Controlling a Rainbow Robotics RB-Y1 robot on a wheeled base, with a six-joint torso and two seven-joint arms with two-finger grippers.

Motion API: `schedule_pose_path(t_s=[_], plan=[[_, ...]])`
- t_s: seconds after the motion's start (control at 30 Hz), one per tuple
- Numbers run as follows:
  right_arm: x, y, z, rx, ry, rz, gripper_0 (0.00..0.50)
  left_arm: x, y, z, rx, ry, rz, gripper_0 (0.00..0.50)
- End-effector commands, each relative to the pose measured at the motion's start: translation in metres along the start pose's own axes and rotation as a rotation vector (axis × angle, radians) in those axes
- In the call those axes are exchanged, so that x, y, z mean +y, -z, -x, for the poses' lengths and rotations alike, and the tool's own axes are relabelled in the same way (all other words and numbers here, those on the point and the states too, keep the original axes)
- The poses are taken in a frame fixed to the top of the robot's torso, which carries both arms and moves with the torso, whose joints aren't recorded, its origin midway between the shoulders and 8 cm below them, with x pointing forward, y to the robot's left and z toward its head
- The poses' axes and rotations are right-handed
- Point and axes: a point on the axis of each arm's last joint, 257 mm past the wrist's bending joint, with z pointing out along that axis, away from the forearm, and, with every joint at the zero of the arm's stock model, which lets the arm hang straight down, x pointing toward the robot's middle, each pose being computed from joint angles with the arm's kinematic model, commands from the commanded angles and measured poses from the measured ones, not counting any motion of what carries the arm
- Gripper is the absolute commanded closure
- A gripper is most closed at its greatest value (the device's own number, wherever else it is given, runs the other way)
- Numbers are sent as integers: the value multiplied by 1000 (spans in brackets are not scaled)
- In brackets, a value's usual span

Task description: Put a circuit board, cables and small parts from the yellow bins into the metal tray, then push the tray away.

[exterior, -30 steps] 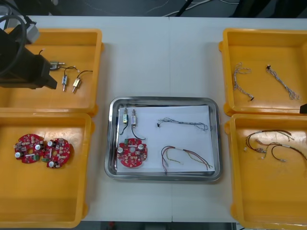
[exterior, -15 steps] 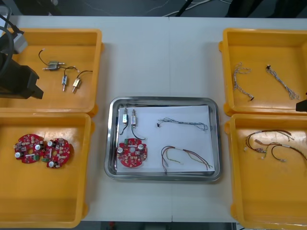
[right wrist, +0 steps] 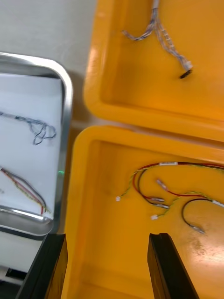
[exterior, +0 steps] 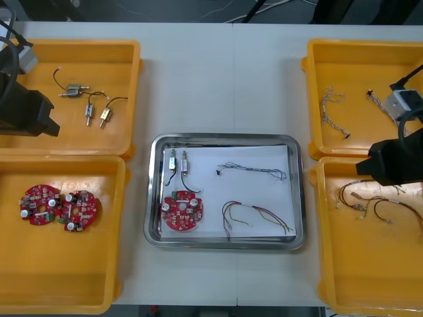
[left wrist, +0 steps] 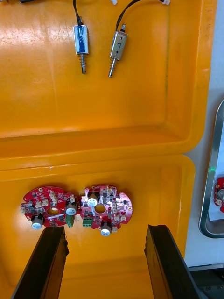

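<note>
Four yellow bins (exterior: pixel 59 264) — one metal tray (exterior: pixel 225 138)

Four yellow bins (exterior: pixel 73 45) stood on the table (exterior: pixel 225 79), two left and two right, with one metal tray (exterior: pixel 225 137) between them. There were three round red circuit boards (exterior: pixel 79 210): two near left, one in the tray. Of six small metal parts (exterior: pixel 104 117), four lay far left and two in the tray. Of three twisted blue and white cables (exterior: pixel 330 105), two lay far right and one in the tray. One red and yellow cable (exterior: pixel 258 218) lay in the tray; the tangle of cables (exterior: pixel 370 198) near right could not be counted.
</note>
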Motion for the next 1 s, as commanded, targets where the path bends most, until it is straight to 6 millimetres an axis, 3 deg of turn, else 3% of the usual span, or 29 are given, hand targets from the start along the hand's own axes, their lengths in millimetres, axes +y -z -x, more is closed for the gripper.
schedule_pose_path(t_s=[0.03,0.33,0.6,1.0], plan=[[33,-2,-2,21,197,21,0,17,16,5,-35,-56,49,0],[75,-22,-18,92,413,49,0,17,16,5,-37,-57,52,0],[98,-44,-31,150,670,35,0,17,16,5,-36,-59,50,0],[150,-71,-39,169,1017,86,0,17,16,5,-36,-59,50,0]])
